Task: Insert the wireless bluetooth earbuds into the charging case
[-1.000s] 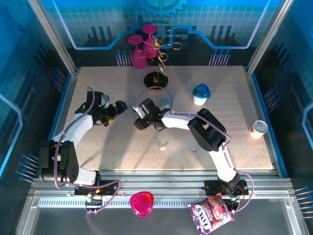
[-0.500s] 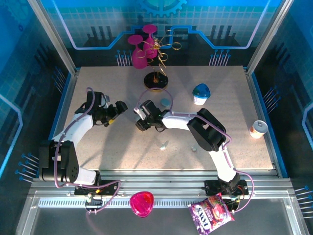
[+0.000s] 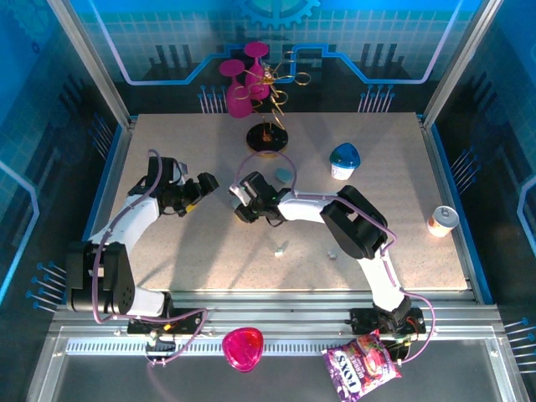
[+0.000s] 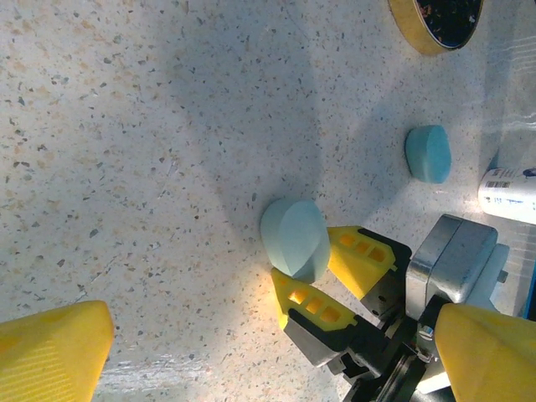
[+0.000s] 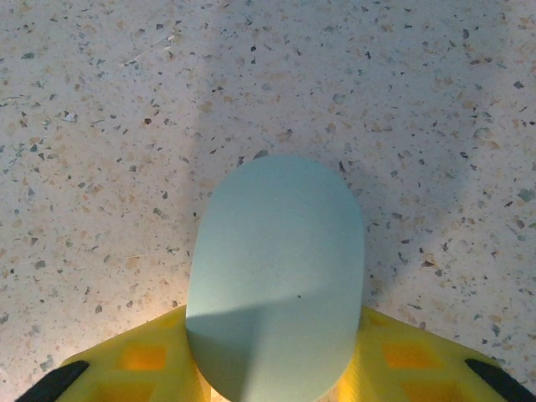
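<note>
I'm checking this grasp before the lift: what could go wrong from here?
1. The right gripper has its jaws on only the near end of the smooth, rounded charging case; it could squirt out or pivot when lifted.
2. The earbuds lie loose on the table close by; a sweeping arm could scatter them.

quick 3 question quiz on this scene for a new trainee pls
1. True or false: the left gripper holds a case.
2. What sits between the right gripper's fingers? A a spoon; B a light blue case; C a battery.
3. How many light blue cases does the left wrist view show?
Key: 1 false, its jaws stand open and empty. 2 B. 3 two; the second case lies apart, untouched.
</note>
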{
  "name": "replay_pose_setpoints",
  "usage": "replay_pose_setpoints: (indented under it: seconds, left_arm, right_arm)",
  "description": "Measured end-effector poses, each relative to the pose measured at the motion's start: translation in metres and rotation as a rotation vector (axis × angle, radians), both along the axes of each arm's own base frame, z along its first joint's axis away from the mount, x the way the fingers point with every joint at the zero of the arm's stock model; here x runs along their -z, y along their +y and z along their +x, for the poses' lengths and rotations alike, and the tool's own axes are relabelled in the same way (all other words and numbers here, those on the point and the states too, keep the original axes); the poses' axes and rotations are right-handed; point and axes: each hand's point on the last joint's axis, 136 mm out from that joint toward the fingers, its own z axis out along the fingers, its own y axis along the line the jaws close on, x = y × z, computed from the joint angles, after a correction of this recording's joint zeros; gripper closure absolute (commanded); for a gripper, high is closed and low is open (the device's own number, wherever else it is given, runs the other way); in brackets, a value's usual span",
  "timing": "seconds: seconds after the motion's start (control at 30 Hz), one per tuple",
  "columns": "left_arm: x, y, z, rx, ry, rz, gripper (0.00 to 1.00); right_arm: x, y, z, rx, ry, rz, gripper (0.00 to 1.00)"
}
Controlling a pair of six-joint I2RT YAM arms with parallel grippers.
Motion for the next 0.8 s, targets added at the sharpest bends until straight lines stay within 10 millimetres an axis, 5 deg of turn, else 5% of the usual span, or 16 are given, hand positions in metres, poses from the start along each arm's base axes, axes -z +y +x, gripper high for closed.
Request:
replay_pose_setpoints:
  seconds: [0.2,0.33,0.57,0.8]
  left_arm:
    - [-0.018,0.003,-0.002,0.013,-0.094,0.035,0.01]
    - [-0.037,0.003,0.0,0.028,-0.213,0.055,0.01]
    - [-0.077,-0.009,0.004,0.102,-0.465,0.062,0.01]
    - [-0.131,-0.072,-0.011,0.375,-0.755,0.011,0.01]
  right_arm:
    - [-0.004,-0.017,-0.016,-0.002,0.015,-0.013,0.66]
    - [-0.025,-0.031,-0.029,-0.016,0.018,0.011,0.66]
    - [-0.103,-0.063,-0.042,-0.067,-0.017,0.141,0.75]
    - [-0.175,-0.105,-0.055,-0.093,-0.047,0.258,0.75]
